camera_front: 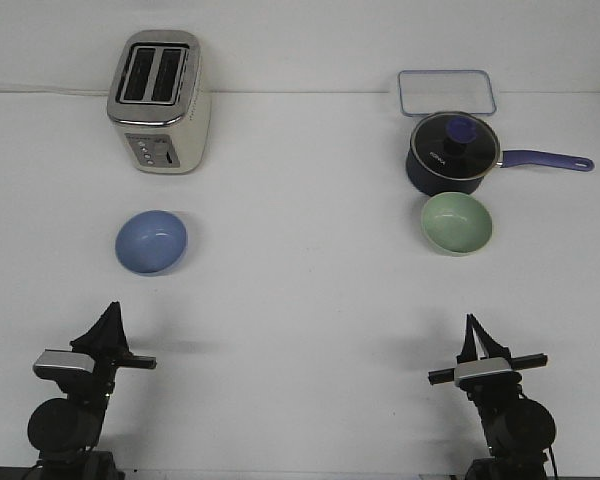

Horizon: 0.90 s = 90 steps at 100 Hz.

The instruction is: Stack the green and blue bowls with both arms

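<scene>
Stacking not begun: blue bowl (151,241) far-left, green bowl (457,222) far-right beside saucepan (452,153). Grip rims squarely, avoiding saucepan. Left gripper (111,312), right gripper (472,325): jaws shut.

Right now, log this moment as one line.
blue bowl: left, untouched | green bowl: right, beside saucepan | left tool, right tool: front, empty | unstacked

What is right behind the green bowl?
Behind the green bowl stands a dark saucepan with a glass lid and long handle, very close to it. Further back lies a clear rectangular container. The pan's contents cannot be made out.
</scene>
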{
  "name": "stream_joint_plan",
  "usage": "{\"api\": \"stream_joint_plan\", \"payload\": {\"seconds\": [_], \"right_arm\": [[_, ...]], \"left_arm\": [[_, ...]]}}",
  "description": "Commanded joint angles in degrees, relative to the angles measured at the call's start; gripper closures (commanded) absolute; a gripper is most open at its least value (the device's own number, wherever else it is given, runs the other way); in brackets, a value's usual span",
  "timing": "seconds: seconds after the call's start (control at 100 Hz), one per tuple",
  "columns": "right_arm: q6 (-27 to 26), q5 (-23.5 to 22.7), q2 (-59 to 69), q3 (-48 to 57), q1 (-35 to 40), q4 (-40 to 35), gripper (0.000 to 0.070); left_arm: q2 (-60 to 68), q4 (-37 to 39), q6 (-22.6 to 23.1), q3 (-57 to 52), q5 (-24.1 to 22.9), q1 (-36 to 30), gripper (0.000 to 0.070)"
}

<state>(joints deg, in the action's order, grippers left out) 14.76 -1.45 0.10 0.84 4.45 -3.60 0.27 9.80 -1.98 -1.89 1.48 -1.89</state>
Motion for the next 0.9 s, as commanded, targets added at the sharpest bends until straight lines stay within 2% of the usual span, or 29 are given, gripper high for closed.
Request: {"api": "stream_joint_plan", "payload": {"seconds": [0.0, 0.89], "right_arm": [[0.2, 0.0, 0.0, -0.1, 0.0, 0.6, 0.069], [-0.8, -0.1, 0.0, -0.1, 0.0, 0.7, 0.069]], "left_arm": [[-0.1, 0.6, 0.9, 1.1, 0.0, 0.1, 0.0685], [-0.1, 0.6, 0.9, 1.1, 0.0, 0.1, 0.0685]]}}
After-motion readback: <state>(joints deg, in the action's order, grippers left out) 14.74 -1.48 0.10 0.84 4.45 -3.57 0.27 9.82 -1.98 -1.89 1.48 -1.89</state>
